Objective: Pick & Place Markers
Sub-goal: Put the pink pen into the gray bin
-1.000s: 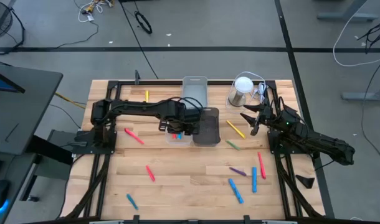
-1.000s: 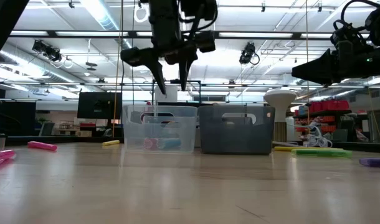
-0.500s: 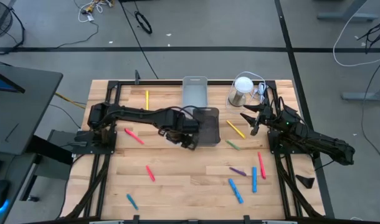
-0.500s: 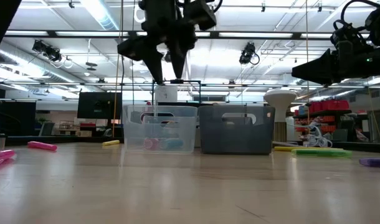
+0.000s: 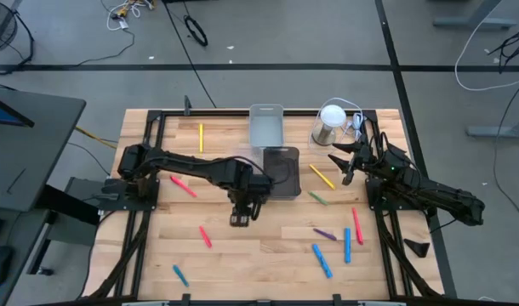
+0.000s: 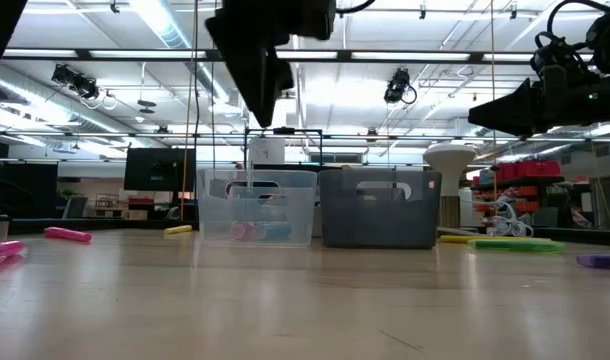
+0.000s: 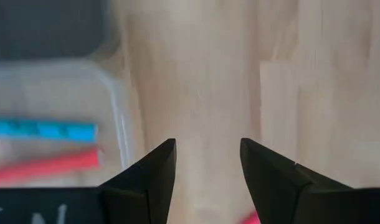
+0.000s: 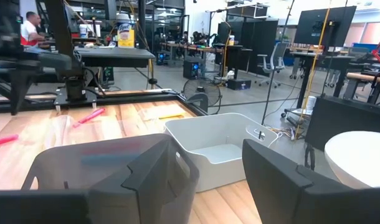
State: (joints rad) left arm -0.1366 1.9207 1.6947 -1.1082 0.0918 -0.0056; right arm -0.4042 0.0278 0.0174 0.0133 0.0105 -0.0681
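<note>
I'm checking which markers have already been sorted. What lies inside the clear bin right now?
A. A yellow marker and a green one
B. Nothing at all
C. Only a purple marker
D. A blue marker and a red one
D: the left wrist view shows a blue marker and a red marker lying side by side inside the clear bin, just beyond the open left gripper.

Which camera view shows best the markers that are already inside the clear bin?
The left wrist view: it looks down into the clear bin at a blue marker and a red marker lying side by side. The low view shows them only dimly through the wall. In the high view the left arm covers the bin.
</note>
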